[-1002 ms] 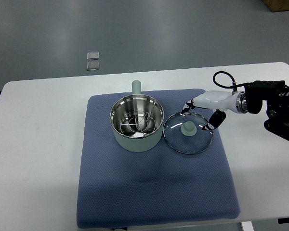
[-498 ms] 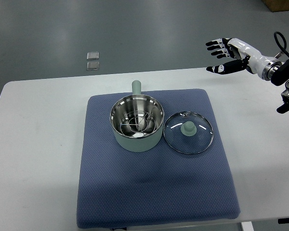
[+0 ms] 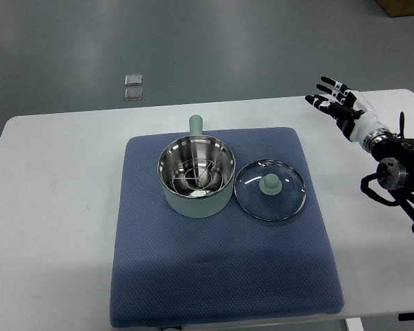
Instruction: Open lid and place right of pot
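A pale green pot (image 3: 196, 176) with a steel inside and a wire rack in it stands open on the blue mat (image 3: 221, 276). Its stub handle (image 3: 195, 125) points away from me. The glass lid (image 3: 270, 189) with a green knob lies flat on the mat, just right of the pot and touching nothing else. My right hand (image 3: 336, 102) is open with its fingers spread, held over the table's right side, well apart from the lid. It holds nothing. The left arm does not show.
The white table (image 3: 55, 207) carries the mat. Two small grey squares (image 3: 132, 86) lie on the floor beyond the table's far edge. A brown box corner (image 3: 403, 5) shows at the top right.
My right hand has let go of the lid and pulled away, first up and to the far right, now lower over the table's right side. The lid stays on the mat.
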Action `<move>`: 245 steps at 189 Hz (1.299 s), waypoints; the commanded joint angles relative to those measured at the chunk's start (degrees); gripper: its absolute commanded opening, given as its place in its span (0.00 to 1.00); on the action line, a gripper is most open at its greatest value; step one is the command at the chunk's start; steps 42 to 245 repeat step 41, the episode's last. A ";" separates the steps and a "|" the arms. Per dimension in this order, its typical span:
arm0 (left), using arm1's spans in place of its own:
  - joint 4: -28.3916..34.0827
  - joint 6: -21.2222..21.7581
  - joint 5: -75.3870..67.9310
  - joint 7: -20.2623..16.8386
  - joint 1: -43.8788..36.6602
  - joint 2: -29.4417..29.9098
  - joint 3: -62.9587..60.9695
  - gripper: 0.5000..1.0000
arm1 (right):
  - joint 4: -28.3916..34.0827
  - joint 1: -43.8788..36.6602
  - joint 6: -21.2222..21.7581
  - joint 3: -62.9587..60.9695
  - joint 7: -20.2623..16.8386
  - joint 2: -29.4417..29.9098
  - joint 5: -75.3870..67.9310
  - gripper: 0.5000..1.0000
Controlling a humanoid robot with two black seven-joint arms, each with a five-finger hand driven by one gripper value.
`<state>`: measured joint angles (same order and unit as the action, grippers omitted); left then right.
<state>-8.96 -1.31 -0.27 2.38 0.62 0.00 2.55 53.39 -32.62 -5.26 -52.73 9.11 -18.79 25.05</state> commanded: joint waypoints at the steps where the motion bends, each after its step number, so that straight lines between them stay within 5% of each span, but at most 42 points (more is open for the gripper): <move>1: 0.00 -0.01 0.00 0.00 0.00 0.00 0.00 1.00 | -0.48 1.42 0.07 -1.85 1.96 1.92 0.00 0.86; 245: 0.00 -0.01 0.00 0.00 0.00 0.00 0.00 1.00 | -0.66 1.95 0.16 -2.56 2.23 2.80 0.00 0.86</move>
